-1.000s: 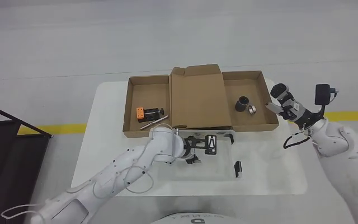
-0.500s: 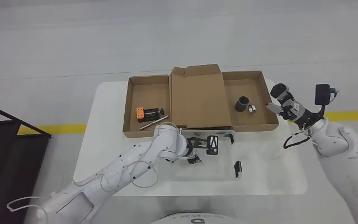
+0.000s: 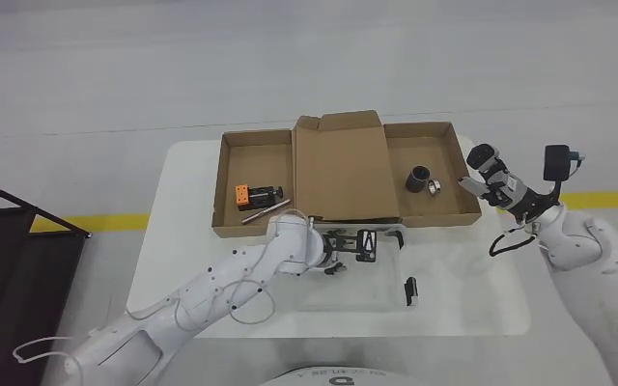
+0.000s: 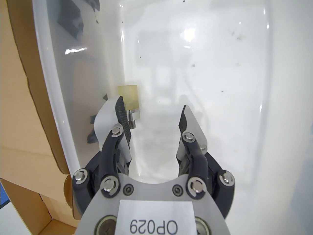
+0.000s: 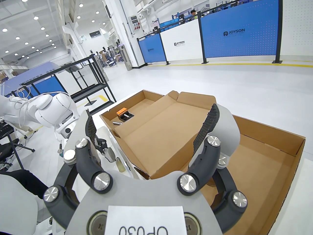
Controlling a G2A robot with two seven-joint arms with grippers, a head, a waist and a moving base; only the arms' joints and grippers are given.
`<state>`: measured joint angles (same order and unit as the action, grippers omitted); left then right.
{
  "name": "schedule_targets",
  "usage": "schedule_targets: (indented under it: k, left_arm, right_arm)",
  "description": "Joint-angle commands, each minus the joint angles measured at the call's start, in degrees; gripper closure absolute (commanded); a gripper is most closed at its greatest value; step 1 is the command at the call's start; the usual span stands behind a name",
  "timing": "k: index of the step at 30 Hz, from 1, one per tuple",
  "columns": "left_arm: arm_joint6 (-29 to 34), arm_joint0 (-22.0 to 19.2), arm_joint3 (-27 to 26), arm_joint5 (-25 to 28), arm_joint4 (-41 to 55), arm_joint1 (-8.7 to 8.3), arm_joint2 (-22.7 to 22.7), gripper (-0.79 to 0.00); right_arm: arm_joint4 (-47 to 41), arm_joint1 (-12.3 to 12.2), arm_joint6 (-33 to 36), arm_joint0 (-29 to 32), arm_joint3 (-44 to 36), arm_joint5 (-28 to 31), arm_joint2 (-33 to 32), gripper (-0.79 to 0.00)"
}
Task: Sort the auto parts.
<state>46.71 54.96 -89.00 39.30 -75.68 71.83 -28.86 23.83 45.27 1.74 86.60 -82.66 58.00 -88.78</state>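
Note:
My left gripper (image 4: 152, 113) is open inside the clear plastic tray (image 4: 220, 74), low over its floor. A small yellowish part with a threaded metal stud (image 4: 129, 99) lies against the inner face of one of its fingers (image 4: 121, 113). From above, this gripper (image 3: 367, 247) is at the tray's side nearest the cardboard box (image 3: 343, 169). My right gripper (image 5: 151, 118) is open and holds nothing; it hangs by the box's right end (image 3: 471, 183). The box's right compartment holds a black cylinder (image 3: 417, 179) and a silver ring (image 3: 435, 189). An orange part (image 3: 243, 196) and a metal rod (image 3: 266, 210) lie in the left compartment.
A black part (image 4: 71, 23) lies in the tray beyond the left gripper, near the box-side wall. Another black piece (image 3: 410, 289) sits at the tray's right edge. The box's middle section is covered by a folded flap (image 3: 346, 183). The white table (image 3: 183, 241) has bare room left of the tray.
My left gripper has shifted a little toward the box side of the tray. The right arm has not moved.

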Motion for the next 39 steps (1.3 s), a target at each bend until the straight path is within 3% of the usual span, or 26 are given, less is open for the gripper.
schedule_targets:
  k: [1, 8, 9, 11, 16, 21, 31, 39]
  left_arm:
    - [-0.5, -0.1, 0.8, -0.2, -1.1, 0.24, 0.5, -0.536]
    - [-2.9, -1.0, 3.3, 1.1, -0.5, 1.34, 1.8, -0.511]
    - [-3.4, -1.1, 3.4, 1.6, 0.1, 1.43, 1.8, -0.489]
    - [-4.1, -1.3, 3.4, 2.5, 1.2, 1.47, 1.4, -0.369]
    - [-4.3, -1.0, 2.3, 3.3, 2.0, 1.07, 0.1, -0.302]
    - [-4.1, 0.0, 0.6, 3.4, 1.2, 0.48, -0.9, -0.283]
    - [-3.0, 0.3, 1.7, 2.9, -0.4, 0.64, -0.5, -0.369]
    - [-3.4, -1.4, 4.5, 3.6, 0.0, 2.03, 1.3, -0.246]
  right_arm:
    - [0.0, 0.0, 0.0, 0.0, 0.0, 0.0, 0.0, -0.785]
    - [0.0, 0.0, 0.0, 0.0, 0.0, 0.0, 0.0, -0.785]
    - [0.0, 0.0, 0.0, 0.0, 0.0, 0.0, 0.0, -0.785]
    - [0.0, 0.0, 0.0, 0.0, 0.0, 0.0, 0.0, -0.785]
    - [0.0, 0.0, 0.0, 0.0, 0.0, 0.0, 0.0, -0.785]
    - [0.0, 0.0, 0.0, 0.0, 0.0, 0.0, 0.0, -0.785]
    - [0.0, 0.0, 0.0, 0.0, 0.0, 0.0, 0.0, -0.785]
    - [0.0, 0.0, 0.0, 0.0, 0.0, 0.0, 0.0, -0.785]
